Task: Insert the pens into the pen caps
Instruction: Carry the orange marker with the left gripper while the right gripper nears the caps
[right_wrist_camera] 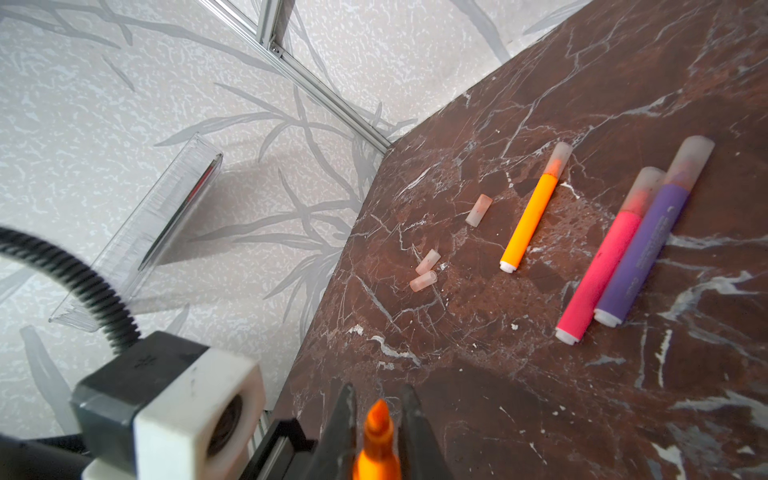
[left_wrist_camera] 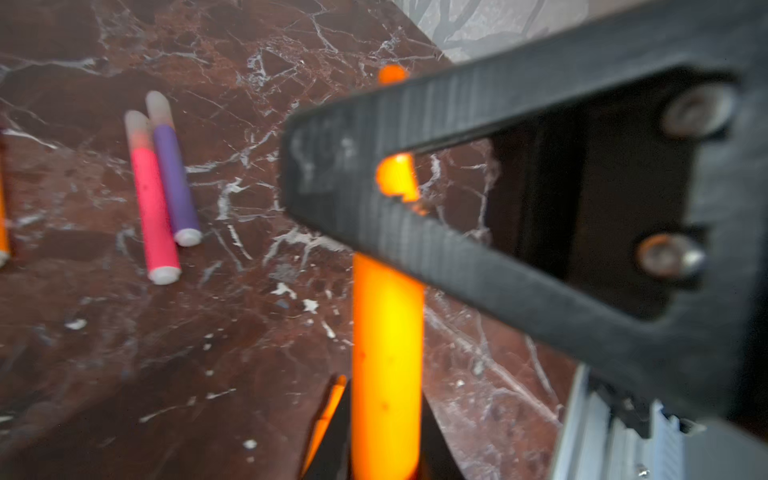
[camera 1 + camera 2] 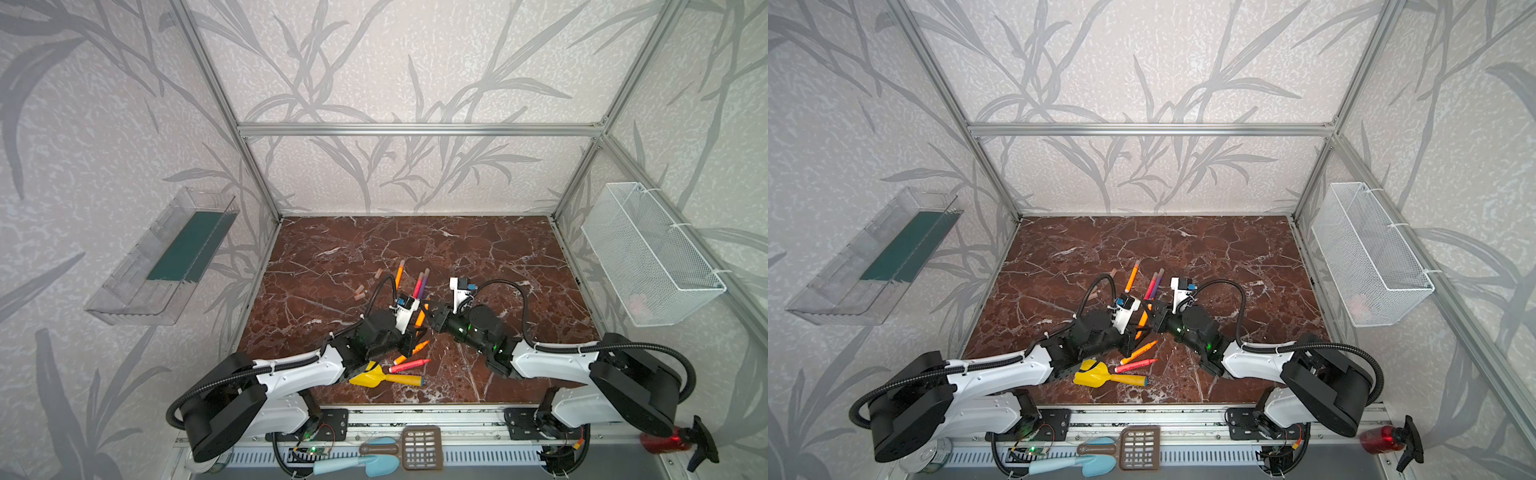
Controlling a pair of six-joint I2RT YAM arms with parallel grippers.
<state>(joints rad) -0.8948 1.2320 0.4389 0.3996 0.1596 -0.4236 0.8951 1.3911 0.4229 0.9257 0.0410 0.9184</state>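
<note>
Right pincer (image 1: 377, 401) and left pincer (image 2: 386, 436) both clamped shut on 1 uncapped orange pen (image 2: 386, 340); looks like a regrasp. Next: right lets go, fetches loose cap (image 1: 424, 281) ahead of right pincer.

Your right pincer (image 1: 377, 401) grips a slim orange marker pen (image 1: 376, 436), tip bare; beyond lie three loose pale translucent tube caps (image 1: 478, 210) (image 1: 428, 262) (image 1: 423, 281) and three capped pens (image 1: 530, 220) (image 1: 598, 266) (image 1: 642, 249).

Left arm (image 3: 291, 370) and right arm (image 3: 552, 359): extended low, angled inward, left gripper (image 3: 417, 331) and right gripper (image 3: 431, 314) meeting at centre, both clamped on the same orange pen (image 2: 386, 353).
</note>
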